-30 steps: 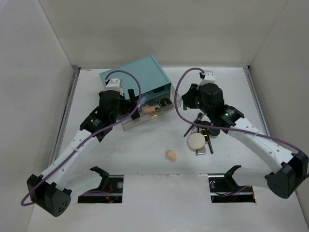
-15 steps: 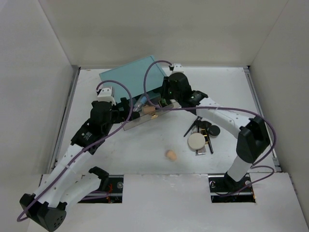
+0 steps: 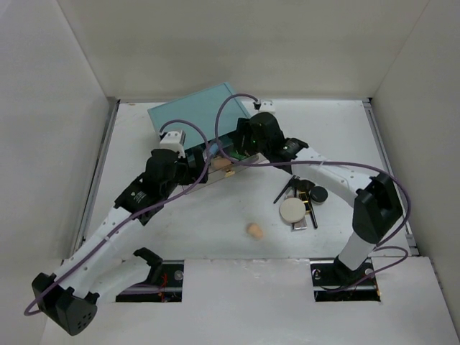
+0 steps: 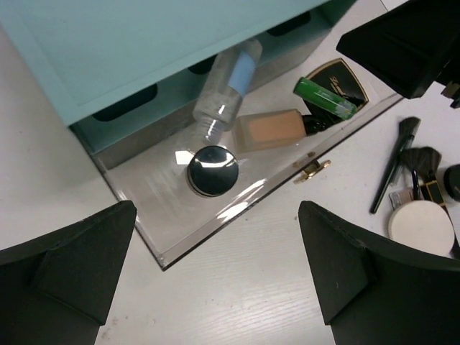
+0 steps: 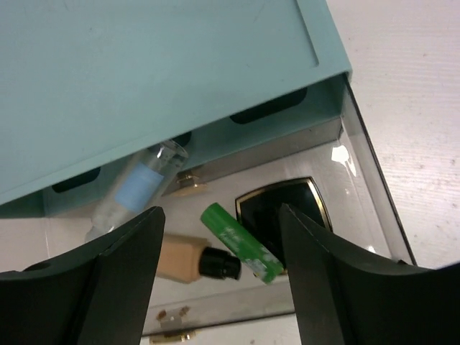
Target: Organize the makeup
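The teal box (image 3: 192,112) has its clear lower drawer (image 4: 244,205) pulled out. In the drawer lie a clear bottle (image 4: 226,80), a tan bottle (image 4: 268,129), a round black compact (image 4: 213,170), a green tube (image 5: 241,243) and a black square compact (image 5: 287,205). My right gripper (image 5: 219,215) hovers open just over the green tube, which rests partly on the square compact. My left gripper (image 4: 217,215) stands wide open over the drawer's front corner, holding nothing. On the table to the right are a cream puff (image 3: 292,209), a small black compact (image 3: 318,194), black brushes (image 3: 286,190) and a peach sponge (image 3: 254,230).
White walls close in the table on three sides. The right arm (image 3: 338,172) arches over the pile of makeup on the right. Purple cables loop above both wrists. A gold handle (image 4: 313,169) sticks out from the drawer front.
My right gripper swung from just beside the drawer's right end to over the drawer, and its jaws have opened. The left arm shifted a little beside the drawer and stayed open.
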`<control>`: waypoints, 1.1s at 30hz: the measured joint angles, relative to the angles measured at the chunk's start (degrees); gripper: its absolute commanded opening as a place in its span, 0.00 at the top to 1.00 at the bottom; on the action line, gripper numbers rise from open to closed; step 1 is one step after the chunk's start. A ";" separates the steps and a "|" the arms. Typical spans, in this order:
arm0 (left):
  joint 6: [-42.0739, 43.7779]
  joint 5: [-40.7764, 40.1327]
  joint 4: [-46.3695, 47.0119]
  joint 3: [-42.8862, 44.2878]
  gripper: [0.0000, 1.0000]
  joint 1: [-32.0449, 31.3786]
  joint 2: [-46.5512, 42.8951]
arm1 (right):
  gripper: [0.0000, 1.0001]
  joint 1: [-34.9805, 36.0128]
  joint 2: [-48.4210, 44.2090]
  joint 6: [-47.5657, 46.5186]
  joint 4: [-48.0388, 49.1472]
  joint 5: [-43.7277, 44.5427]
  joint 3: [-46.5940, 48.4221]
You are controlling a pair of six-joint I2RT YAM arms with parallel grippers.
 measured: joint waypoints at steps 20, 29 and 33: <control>-2.56 10.03 9.42 15.87 0.00 -33.62 39.06 | 0.00 -23.12 -38.95 1.42 -12.22 6.82 -23.17; -12.76 10.62 9.18 21.86 0.00 -42.12 52.46 | 0.00 -24.11 -39.98 3.19 -15.47 6.78 -27.30; -17.90 7.56 8.15 27.17 0.00 -43.87 59.98 | 0.00 -24.02 -40.85 3.39 -15.65 6.78 -27.30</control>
